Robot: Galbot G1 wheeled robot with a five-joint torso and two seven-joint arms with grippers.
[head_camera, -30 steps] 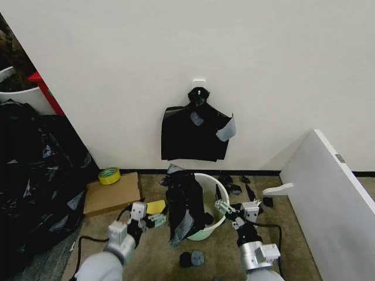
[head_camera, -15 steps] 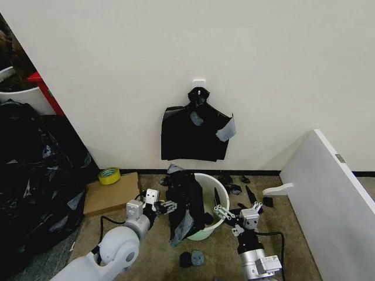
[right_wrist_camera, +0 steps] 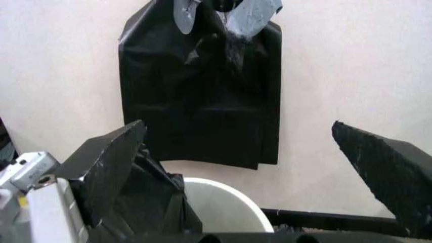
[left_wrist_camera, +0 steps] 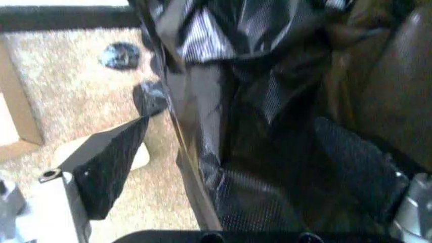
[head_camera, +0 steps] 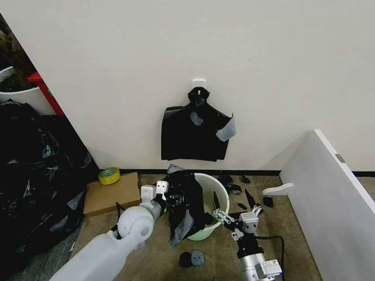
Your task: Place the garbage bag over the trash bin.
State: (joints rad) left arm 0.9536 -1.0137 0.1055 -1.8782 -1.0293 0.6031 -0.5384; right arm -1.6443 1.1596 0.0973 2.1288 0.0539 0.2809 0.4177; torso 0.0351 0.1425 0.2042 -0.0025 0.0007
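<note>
garbage bag (head_camera: 185, 206): lower center, hanging over the near-left rim of the trash bin (head_camera: 214, 193)
left gripper (head_camera: 171, 199): fingers apart, straddling the bag's edge
right gripper (head_camera: 235, 216): spread wide, just right of the bin, holding nothing

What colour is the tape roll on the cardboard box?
Yellow-green, clearest in the head view.

Round white plastic trash bin (head_camera: 214, 188) low centre of frame, on carpet before wall. Crinkled black plastic garbage bag (head_camera: 185, 206) draped over bin's left rim, hanging down outside. Left gripper (head_camera: 171, 199) at bag's left edge; right gripper (head_camera: 237, 218) just right of bin. Flat square black bundle (head_camera: 195, 136) on wall above bin. Brown cardboard box (head_camera: 111, 194) left of bin, yellow tape roll (head_camera: 109, 175) on it. Big heap of black plastic sheeting (head_camera: 35, 175) far left. White slanted board (head_camera: 328, 193) right.
</note>
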